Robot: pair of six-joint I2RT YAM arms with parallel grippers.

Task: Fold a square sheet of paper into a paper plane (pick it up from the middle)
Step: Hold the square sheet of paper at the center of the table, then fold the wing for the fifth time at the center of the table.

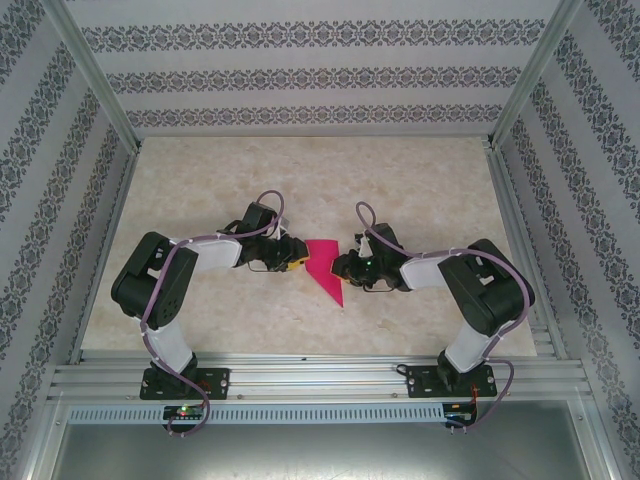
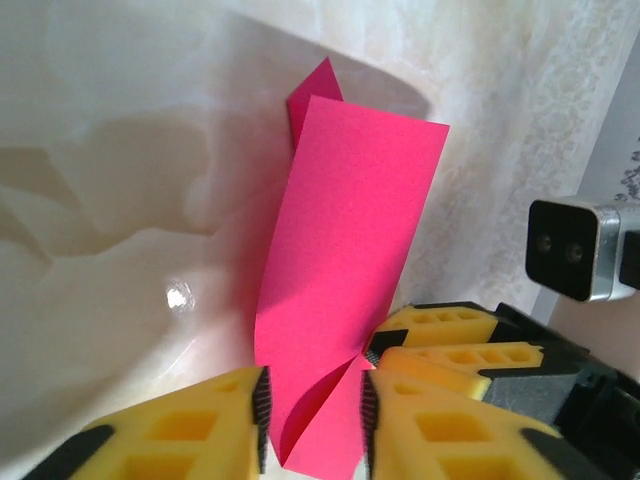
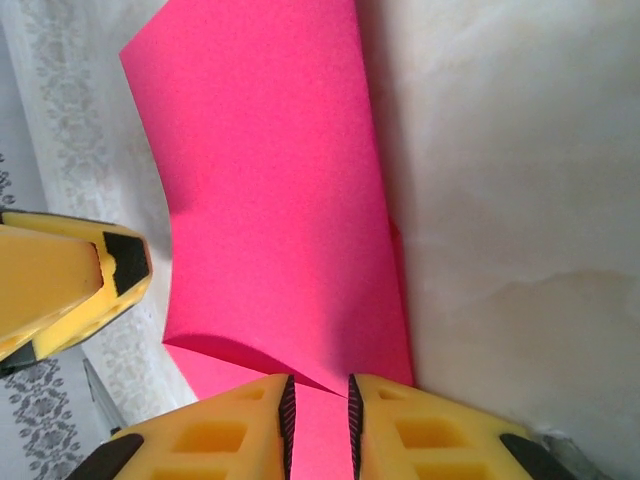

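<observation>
Paper plane [image 1: 325, 266] betw. claws: L claw [image 2: 315, 400] parted loosely round it, R claw [image 3: 320, 405] pinching it.

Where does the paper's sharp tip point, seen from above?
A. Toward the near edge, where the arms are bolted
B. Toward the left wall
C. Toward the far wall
A: in the top view the paper is widest at its far end and tapers to a tip at its near end.
</observation>
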